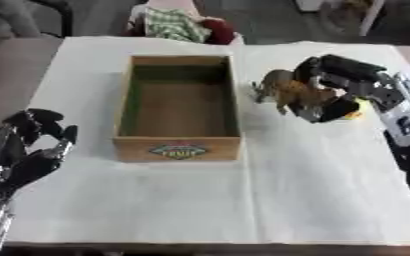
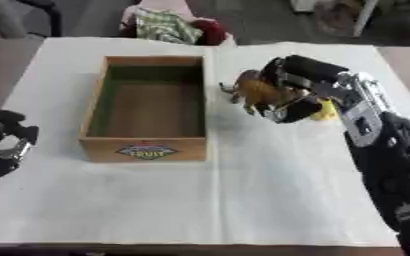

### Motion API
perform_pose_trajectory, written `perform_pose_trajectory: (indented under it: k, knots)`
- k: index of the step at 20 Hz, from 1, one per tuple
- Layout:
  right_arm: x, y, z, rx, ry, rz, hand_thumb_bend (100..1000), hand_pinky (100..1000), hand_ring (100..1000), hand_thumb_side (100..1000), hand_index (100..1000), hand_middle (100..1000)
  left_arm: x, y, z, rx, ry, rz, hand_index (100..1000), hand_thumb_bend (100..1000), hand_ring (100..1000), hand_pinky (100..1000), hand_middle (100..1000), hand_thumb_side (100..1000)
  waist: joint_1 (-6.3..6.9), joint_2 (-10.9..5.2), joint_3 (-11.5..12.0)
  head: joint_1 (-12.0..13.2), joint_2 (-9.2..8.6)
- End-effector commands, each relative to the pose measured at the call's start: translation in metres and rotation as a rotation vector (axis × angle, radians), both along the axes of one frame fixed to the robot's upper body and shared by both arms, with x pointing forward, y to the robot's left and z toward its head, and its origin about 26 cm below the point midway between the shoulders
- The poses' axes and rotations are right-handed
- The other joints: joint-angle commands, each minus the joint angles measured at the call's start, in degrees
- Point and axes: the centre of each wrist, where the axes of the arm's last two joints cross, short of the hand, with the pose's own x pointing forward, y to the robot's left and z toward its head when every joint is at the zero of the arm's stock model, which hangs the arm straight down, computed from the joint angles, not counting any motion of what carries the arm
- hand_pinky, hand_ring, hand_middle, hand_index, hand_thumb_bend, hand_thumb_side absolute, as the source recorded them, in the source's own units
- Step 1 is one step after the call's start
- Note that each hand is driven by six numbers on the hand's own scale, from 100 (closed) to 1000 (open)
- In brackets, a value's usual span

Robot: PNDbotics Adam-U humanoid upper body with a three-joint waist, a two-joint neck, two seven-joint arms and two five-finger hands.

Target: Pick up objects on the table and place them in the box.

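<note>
A brown toy animal (image 1: 289,91) hangs just right of the wooden box (image 1: 180,148), held by my right hand (image 1: 335,85), whose fingers and thumb are curled round its body. Its head points toward the box's right wall. A small yellow thing (image 1: 359,108) shows behind the thumb, on the table or in the hand; I cannot tell which. The box is open-topped, with a fruit label on its front, and nothing shows inside it. My left hand (image 1: 35,142) hovers at the lower left with fingers relaxed and holds nothing.
A white cloth (image 1: 243,200) covers the table. Beyond the far edge lies a heap of checked and red fabric (image 1: 184,26). The table's front edge runs along the bottom of the view.
</note>
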Motion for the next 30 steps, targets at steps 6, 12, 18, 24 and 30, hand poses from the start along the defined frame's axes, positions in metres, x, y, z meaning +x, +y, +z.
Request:
perform_pose_trajectory:
  k: [6, 12, 18, 24, 30]
  knots:
    - [0.013, 0.053, 0.051, -0.15, -0.12, 0.225, 100, 670, 477, 417, 580, 399, 0.002, -0.001, 0.01, 0.019, -0.024, -0.028, 625, 317, 490, 752, 447, 100, -0.18, -0.94, 1.7, -0.8, -0.43]
    - [0.023, 0.094, 0.039, -0.154, -0.068, 0.258, 100, 665, 477, 391, 580, 396, 0.005, -0.006, 0.013, 0.013, -0.034, -0.056, 625, 318, 489, 752, 447, 100, -0.01, -0.7, 3.5, -1.6, -0.81]
    - [0.024, 0.134, 0.007, -0.203, 0.007, 0.248, 100, 660, 476, 385, 581, 395, 0.009, -0.013, 0.017, 0.002, -0.046, -0.087, 624, 320, 489, 752, 446, 100, 0.43, -0.25, 5.6, -2.8, -1.45]
    - [0.02, 0.153, -0.038, -0.313, 0.081, 0.232, 100, 667, 512, 421, 633, 444, 0.01, -0.017, 0.019, -0.005, -0.052, -0.102, 624, 320, 489, 752, 446, 100, 0.59, 0.18, 6.3, -3.2, -1.74]
    - [0.022, 0.148, -0.055, -0.355, 0.091, 0.174, 103, 732, 743, 449, 864, 744, 0.011, -0.017, 0.018, -0.006, -0.049, -0.103, 624, 322, 489, 752, 446, 100, 0.55, 0.14, 6.2, -3.1, -1.71]
